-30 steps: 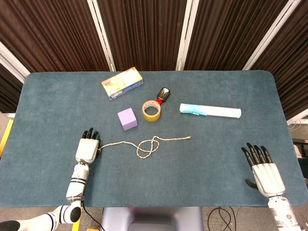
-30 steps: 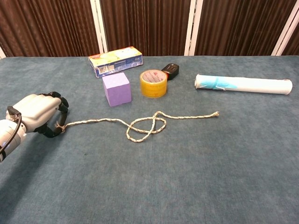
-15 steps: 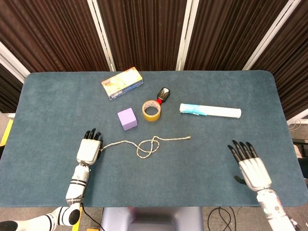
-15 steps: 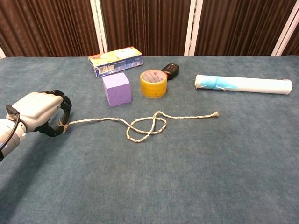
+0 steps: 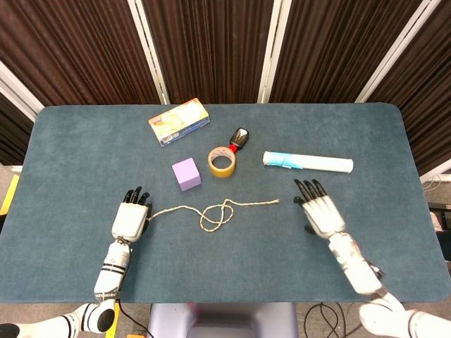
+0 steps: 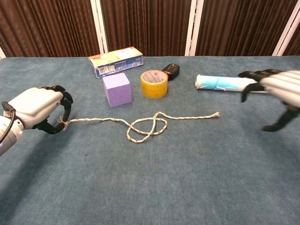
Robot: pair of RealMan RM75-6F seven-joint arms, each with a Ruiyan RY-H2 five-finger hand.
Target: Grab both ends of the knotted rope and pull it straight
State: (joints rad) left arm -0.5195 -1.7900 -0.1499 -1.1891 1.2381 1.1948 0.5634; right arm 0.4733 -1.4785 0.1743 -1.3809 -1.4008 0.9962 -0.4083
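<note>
A thin pale rope [image 5: 254, 203] lies across the blue table, with a loose knot [image 5: 217, 215] near its middle. In the chest view my left hand [image 6: 36, 110] curls its fingers and thumb around the rope's [image 6: 187, 116] left end and pinches it at the table surface. The same left hand [image 5: 131, 217] sits low at the left in the head view. My right hand [image 5: 320, 212] hovers with its fingers spread and nothing in it. It is a short way right of the rope's free right end [image 5: 277, 201]. The right hand [image 6: 277, 89] enters the chest view from the right edge.
Behind the rope stand a purple cube [image 5: 186, 173], a yellow tape roll [image 5: 221, 162], a small black and red object [image 5: 239, 138] and a flat printed box [image 5: 179, 121]. A white tube with blue markings [image 5: 308, 163] lies just beyond the right hand.
My right hand has moved from the table's front right corner forward and left toward the rope's right end. The left hand has crept slightly forward with the left end.
</note>
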